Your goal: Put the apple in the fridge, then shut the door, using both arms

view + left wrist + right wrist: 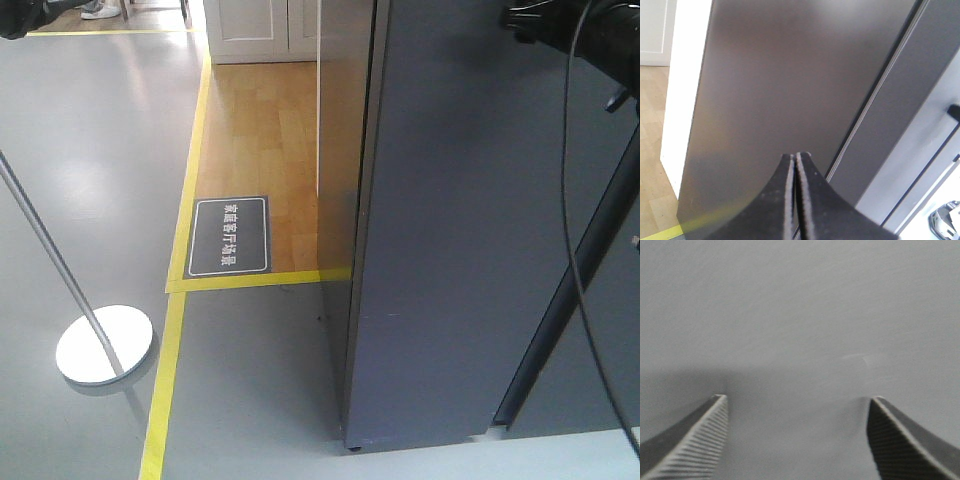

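Note:
The fridge (470, 230) stands tall and dark grey at the right of the front view. None of its white inside shows. Its flat dark grey door face (800, 315) fills the right wrist view, very close. My right gripper (797, 399) is open and empty, its fingertips at or almost at that face. My left gripper (796, 155) is shut and empty, pointing at a dark grey fridge panel (780, 90) beside a vertical seam (875, 105). The apple is not in view.
A black arm part (560, 20) and a hanging cable (572, 200) cross the upper right. A black slanted strut (570, 300) leans before the fridge. A chrome stand with a round base (105, 343) is at the left. Yellow floor tape (185, 210) borders wood flooring with a sign mat (230, 236).

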You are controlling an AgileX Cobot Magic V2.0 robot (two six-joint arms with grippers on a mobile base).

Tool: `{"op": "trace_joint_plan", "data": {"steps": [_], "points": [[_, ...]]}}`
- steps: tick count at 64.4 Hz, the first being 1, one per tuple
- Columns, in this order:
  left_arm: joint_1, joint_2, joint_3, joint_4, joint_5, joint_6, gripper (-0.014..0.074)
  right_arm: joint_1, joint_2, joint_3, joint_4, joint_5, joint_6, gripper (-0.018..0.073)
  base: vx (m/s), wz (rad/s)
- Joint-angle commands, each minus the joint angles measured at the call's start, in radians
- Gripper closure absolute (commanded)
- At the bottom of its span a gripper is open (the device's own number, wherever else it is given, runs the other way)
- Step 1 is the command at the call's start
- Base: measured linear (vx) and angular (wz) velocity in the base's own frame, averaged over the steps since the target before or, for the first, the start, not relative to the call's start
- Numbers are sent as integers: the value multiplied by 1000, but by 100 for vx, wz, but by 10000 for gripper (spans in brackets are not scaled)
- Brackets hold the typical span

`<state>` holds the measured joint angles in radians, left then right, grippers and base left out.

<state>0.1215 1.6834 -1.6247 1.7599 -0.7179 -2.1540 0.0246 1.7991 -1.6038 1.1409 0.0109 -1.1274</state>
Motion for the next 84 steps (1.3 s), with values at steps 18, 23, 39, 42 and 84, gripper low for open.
{"op": "trace_joint_plan", "data": {"steps": [18, 23, 39, 42, 84], "points": [[1, -138, -30, 27, 7, -5, 603, -3, -254, -32, -11, 380, -27, 540, 0, 0], [1, -169, -30, 33, -31, -5, 603, -3, -292, -32, -11, 480, -19, 573, 0, 0], [1, -267, -1, 33, -118, -5, 603, -3, -423, -32, -47, 634, 38, 564, 0, 0], [1, -291, 35, 33, -117, -5, 603, -3, -443, -29, -74, 648, 53, 564, 0, 0], [1, -924, 1209, -14, 111, -5, 603, -3, -1160, 1109, -56, 430, -23, 563, 0, 0]]}}
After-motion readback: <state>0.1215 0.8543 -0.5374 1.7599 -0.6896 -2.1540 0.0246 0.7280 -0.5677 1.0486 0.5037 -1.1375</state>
